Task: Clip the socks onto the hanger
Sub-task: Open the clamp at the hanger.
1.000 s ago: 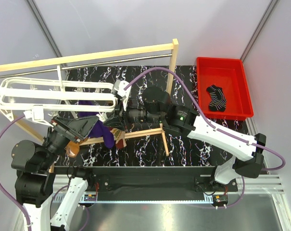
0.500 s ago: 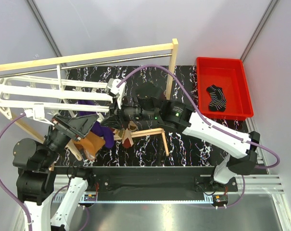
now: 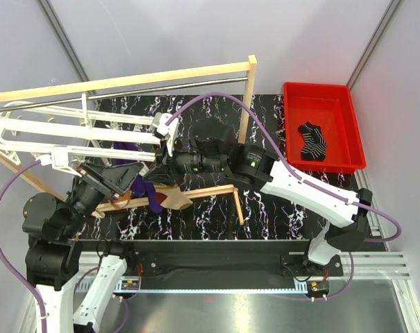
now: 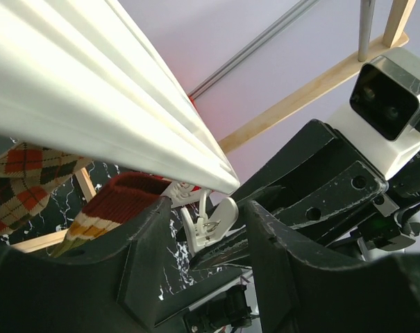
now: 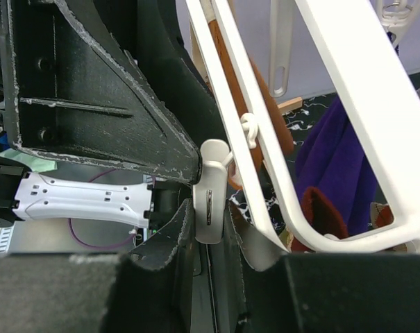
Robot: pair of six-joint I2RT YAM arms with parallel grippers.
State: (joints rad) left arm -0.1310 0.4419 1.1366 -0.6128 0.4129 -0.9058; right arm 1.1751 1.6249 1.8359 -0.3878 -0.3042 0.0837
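The white hanger point(image 3: 57, 132) hangs at the left, its bars crossing the left wrist view point(image 4: 91, 104) and the right wrist view point(image 5: 348, 104). My right gripper point(image 3: 156, 168) is shut on a dangling white clip point(image 5: 211, 201) at the hanger's near right corner. My left gripper point(image 3: 130, 182) is open, its fingers standing either side of that clip point(image 4: 211, 223) without touching it. An orange-brown sock point(image 3: 175, 200) with a cream-striped cuff point(image 4: 119, 198) hangs just below the grippers. Purple socks point(image 3: 126, 149) hang from the hanger. A black striped sock point(image 3: 312, 141) lies in the red bin point(image 3: 345, 97).
A wooden-post frame point(image 3: 250, 90) with a metal rod spans the back, and its low wooden rail point(image 3: 210, 191) runs under the grippers. An argyle sock point(image 4: 22, 173) hangs at the left of the left wrist view. Both arms crowd the hanger's right end.
My right gripper has stayed on the hanger's corner clip. The orange-brown sock has shifted right under the grippers. The hanger has swung slightly.
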